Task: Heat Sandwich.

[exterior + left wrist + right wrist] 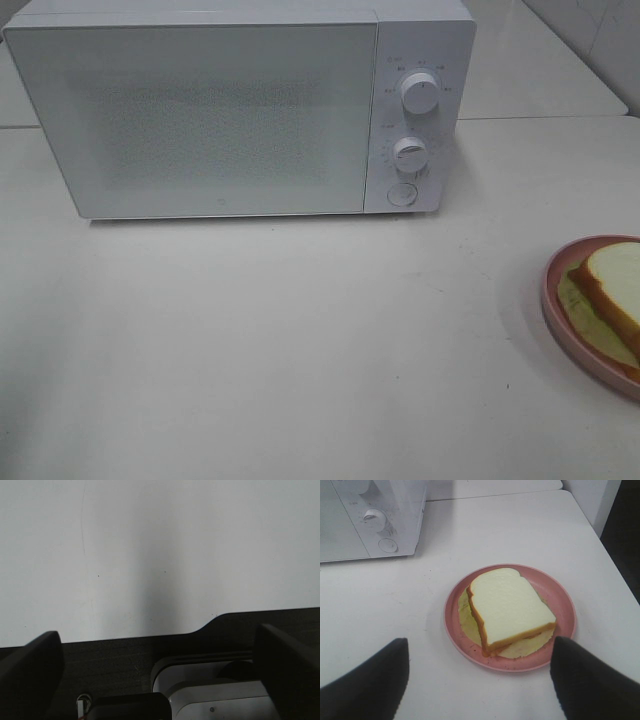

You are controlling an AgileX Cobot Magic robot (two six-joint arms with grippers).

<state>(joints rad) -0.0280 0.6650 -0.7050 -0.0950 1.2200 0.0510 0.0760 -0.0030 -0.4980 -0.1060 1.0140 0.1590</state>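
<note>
The sandwich (507, 609), white bread with tan crust and pale green-yellow filling, lies on a round pink plate (560, 597). In the exterior high view the sandwich (612, 285) and plate (560, 305) sit at the table's right edge, partly cut off. A white microwave (220, 110) stands at the back with its door shut. My right gripper (480, 680) is open and empty, its fingers (367, 682) spread just short of the plate. My left gripper (160, 672) is open and empty over bare table near its front edge. Neither gripper shows in the exterior high view.
The microwave has two knobs (420, 92) and a round button (402, 193) on its right panel. The white table (300, 330) stretches in front of it. A table edge and dark gap (625, 545) lie beyond the plate in the right wrist view.
</note>
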